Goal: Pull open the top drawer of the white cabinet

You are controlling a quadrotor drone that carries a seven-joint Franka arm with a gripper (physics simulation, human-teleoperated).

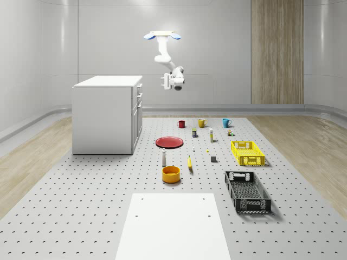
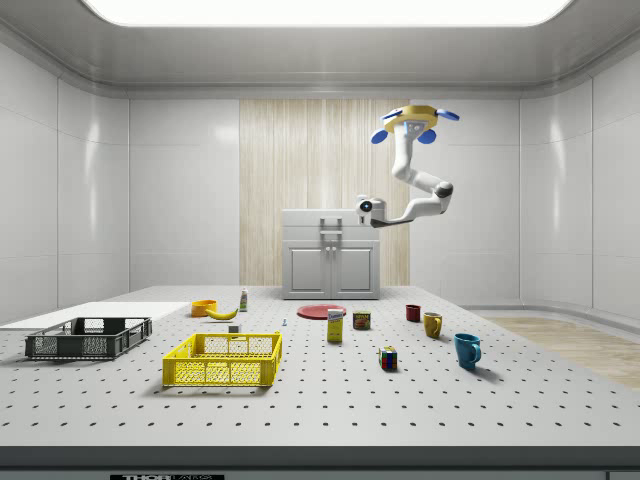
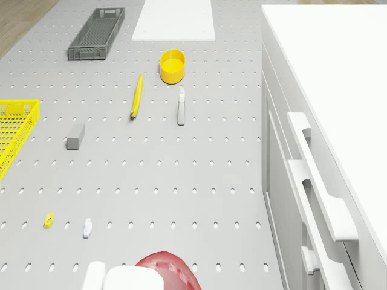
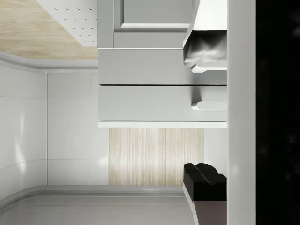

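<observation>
Closest to me, a flat white panel (image 1: 172, 225) lies on the grey perforated surface (image 1: 81, 189). Just past it, toward the whole-scene view's right, a black crate (image 1: 248, 190) sits lengthwise. A little further in is a yellow bowl (image 1: 171, 174), with a banana (image 1: 190, 162) beside it and a small white bottle (image 1: 164, 157) standing upright just behind.

Beyond the black crate is a yellow crate (image 1: 248, 153). Level with it, nearer the middle, a red plate (image 1: 169, 142) lies flat. A few small items are scattered between the plate and the yellow crate, too small for me to make out. Behind them three mugs stand in a row, well apart from one another: a red mug (image 1: 181, 124), a yellow mug (image 1: 201, 123) and a blue mug (image 1: 226, 122).

On the whole-scene view's left stands the white cabinet (image 1: 103, 116), its drawer fronts facing the row of objects. The top drawer (image 1: 140, 86) sits right under the cabinet's top edge. It is shut, with its front flush with the drawer below.

Furthest back and highest, the drone (image 1: 162, 36) hovers in the air beside the cabinet's drawer side, well above the cabinet's top and over the surface behind the red plate. Its arm hangs down and bends toward the cabinet. The gripper (image 1: 164, 81) is about level with the top drawer, near its front but not touching it. Whether the gripper is spread or pressed together I cannot tell.
</observation>
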